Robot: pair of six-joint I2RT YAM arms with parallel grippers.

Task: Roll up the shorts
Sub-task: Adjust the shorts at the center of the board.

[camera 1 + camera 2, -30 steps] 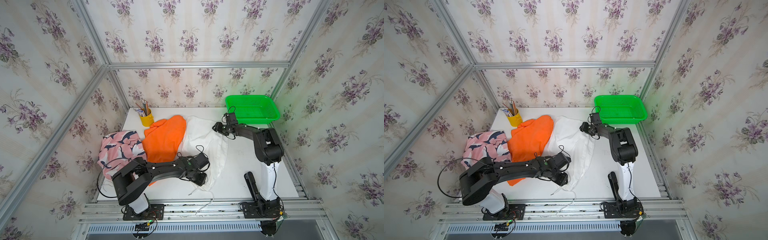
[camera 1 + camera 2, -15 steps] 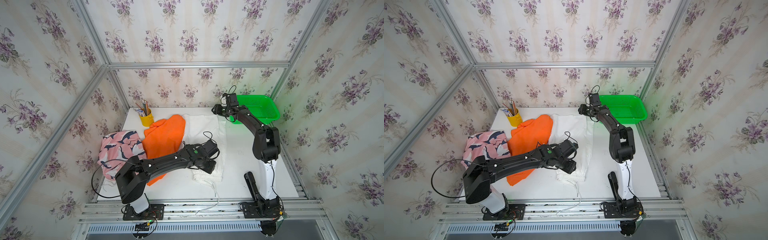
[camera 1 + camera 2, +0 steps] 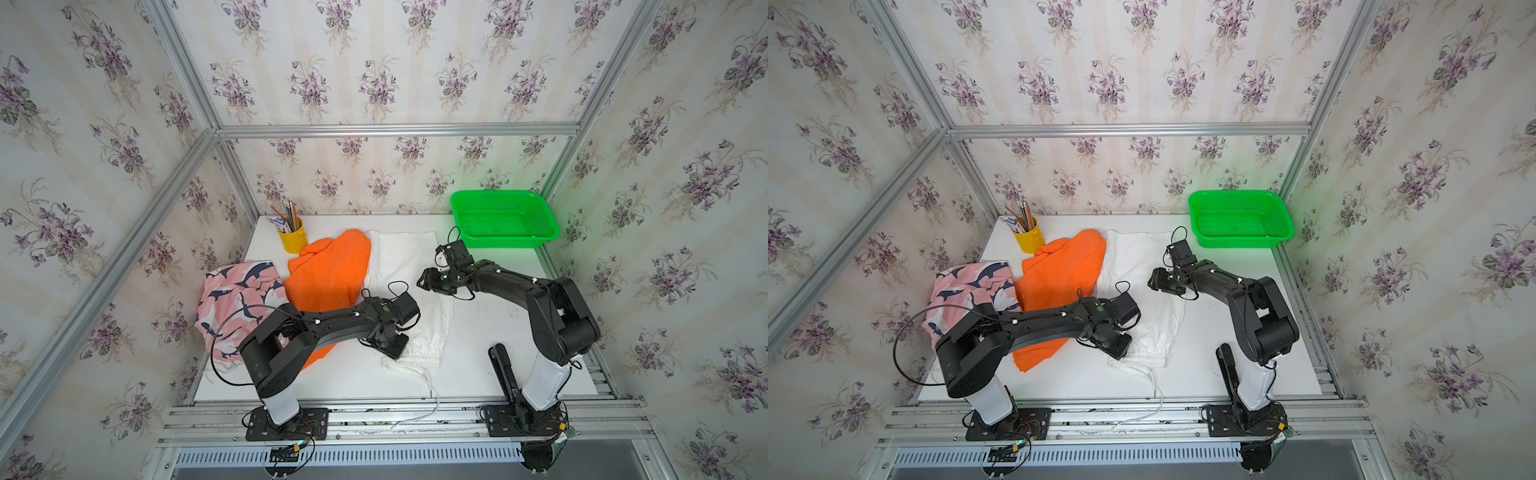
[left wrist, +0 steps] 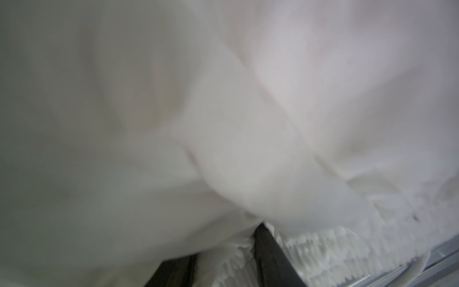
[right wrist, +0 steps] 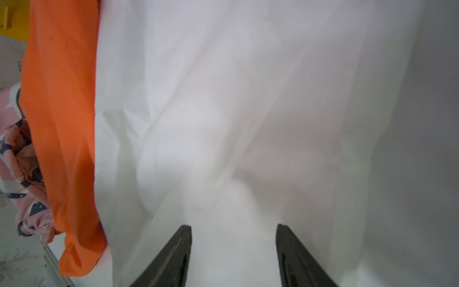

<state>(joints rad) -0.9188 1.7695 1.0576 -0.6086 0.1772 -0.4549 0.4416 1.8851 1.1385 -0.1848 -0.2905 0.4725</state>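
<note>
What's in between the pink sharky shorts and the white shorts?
The orange shorts lie between the pink shorts and the white shorts, in both top views.

A green basket (image 3: 504, 240) is sitting on the counter's (image 3: 478, 332) far corner; a yellow cup (image 3: 292, 241) holding pencils (image 3: 289, 211) is standing across from it.

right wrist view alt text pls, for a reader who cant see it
The right gripper, its two dark fingers apart and empty, hangs over the white shorts, whose wrinkled cloth fills most of the frame. The orange shorts lie alongside the white pair, with the pink shark-print shorts and a sliver of a yellow cup beyond them.
</note>
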